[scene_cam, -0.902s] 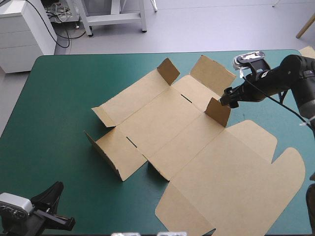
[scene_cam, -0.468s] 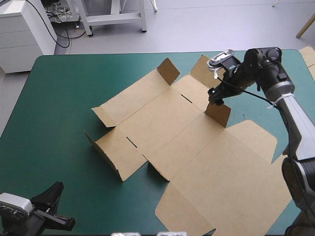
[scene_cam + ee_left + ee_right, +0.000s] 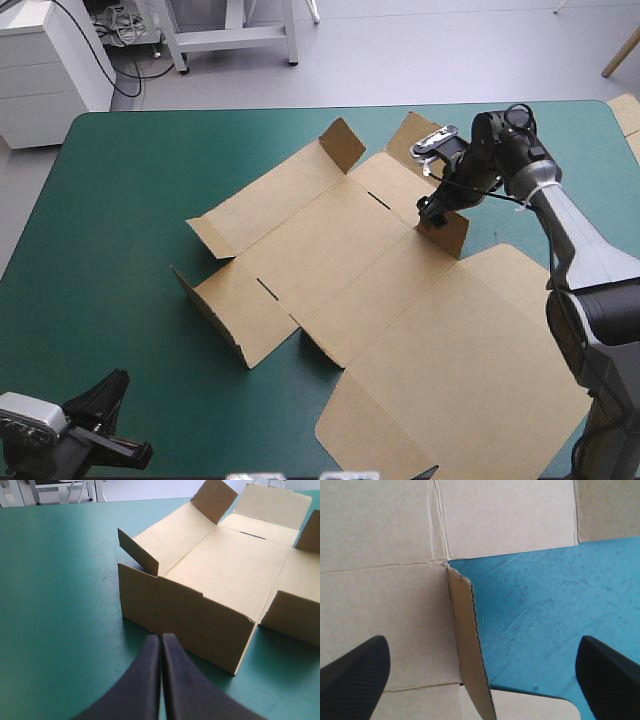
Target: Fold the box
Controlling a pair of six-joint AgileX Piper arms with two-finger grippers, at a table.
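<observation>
High view first: what is the biggest thing?
It is the table (image 3: 120, 200), with its teal-green cover. On it the box (image 3: 330, 250) lies at the middle and reaches toward the near right corner.
Is the box flat?
Mostly, yes. The lid (image 3: 480, 360) lies flat on the near right. Some short flaps stand up, and one wall (image 3: 185, 622) on the near left is raised.
Where is the right gripper (image 3: 431, 212)?
It is over the right side of the box, pointing down at one upright flap (image 3: 470, 650). Its black fingers stand wide apart. The flap's edge is between them, and they hold nothing.
Do the fingers touch the flap?
In the right wrist view they do not.
And the left gripper (image 3: 161, 642)?
It is low at the near left corner, apart from the box, and points at the raised wall. Its fingers meet in one arch, with nothing between them.
</observation>
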